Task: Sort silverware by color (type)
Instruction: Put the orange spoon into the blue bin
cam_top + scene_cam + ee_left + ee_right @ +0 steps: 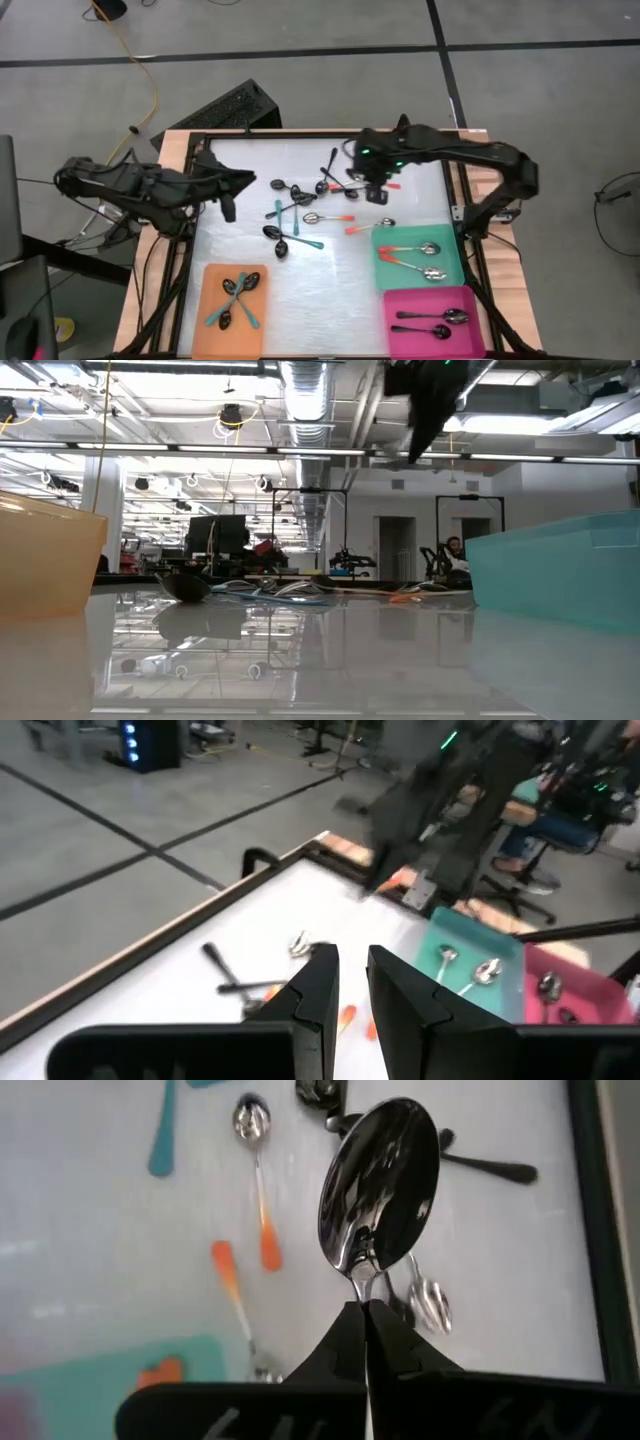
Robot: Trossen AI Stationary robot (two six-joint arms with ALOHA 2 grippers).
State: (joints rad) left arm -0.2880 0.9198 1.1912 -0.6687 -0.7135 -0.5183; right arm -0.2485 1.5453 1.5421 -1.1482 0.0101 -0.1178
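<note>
My right gripper hangs above the far middle of the table, shut on a spoon with a shiny bowl. My left gripper hovers over the table's left part, slightly open and empty. Several loose spoons lie flat mid-table: teal-handled, orange-handled and black. The orange tray holds teal spoons, the teal tray orange-handled spoons, and the pink tray black spoons. My right gripper pinches the spoon's thin neck, just behind the bowl, between its two fingertips. The bowl juts out past the fingertips, lifted clear of the table. The fingers hide the handle in the wrist view.
A raised dark rim frames the white tabletop. The three trays sit along the near edge; in the low view the orange tray stands at left and the teal tray at right. A black box lies beyond the far edge. A seated person is beyond the table.
</note>
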